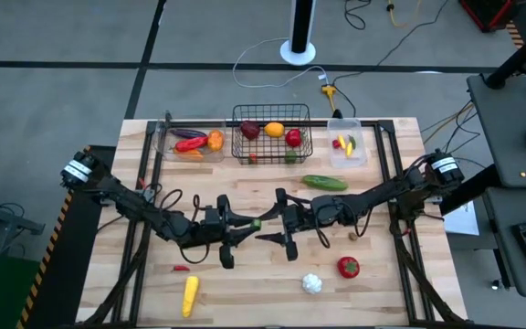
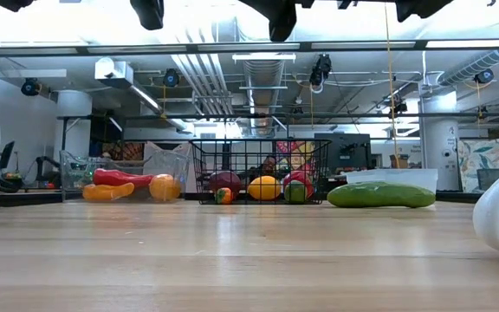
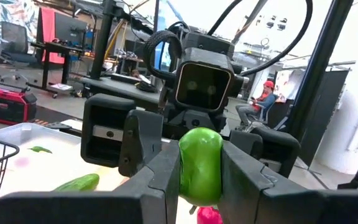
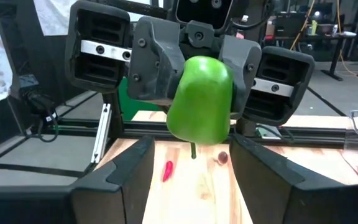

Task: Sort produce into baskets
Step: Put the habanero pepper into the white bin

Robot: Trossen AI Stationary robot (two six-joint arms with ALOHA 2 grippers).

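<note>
A green pepper (image 4: pixel 199 99) hangs in the air over the middle of the table (image 1: pixel 245 274), between the two arms. My left gripper (image 3: pixel 201 180) reaches in from the table's left and is shut on it. My right gripper (image 4: pixel 194 165) faces it from the table's right, open. Its two fingers stand on either side of the pepper's lower part, with a gap showing on each side. In the high view the pepper (image 1: pixel 257 222) shows as a small green spot between my left gripper (image 1: pixel 245 225) and my right gripper (image 1: pixel 274 225). My left gripper pinches the green pepper's two sides (image 3: pixel 186 168) between its two fingers (image 4: pixel 157 59). The fingers lie level and come from the table's left. The pepper is lifted clear of the table, with its stem (image 4: pixel 193 151) pointing down.
At the far edge stand a clear bin (image 1: pixel 164 137) with a red pepper and an orange, a black wire basket (image 1: pixel 272 111) with produce, and a small clear bin (image 1: pixel 362 146). A cucumber (image 1: pixel 325 183), tomato (image 1: pixel 348 267), garlic (image 1: pixel 311 283), corn (image 1: pixel 190 294) and small red chili (image 1: pixel 181 268) lie loose.
</note>
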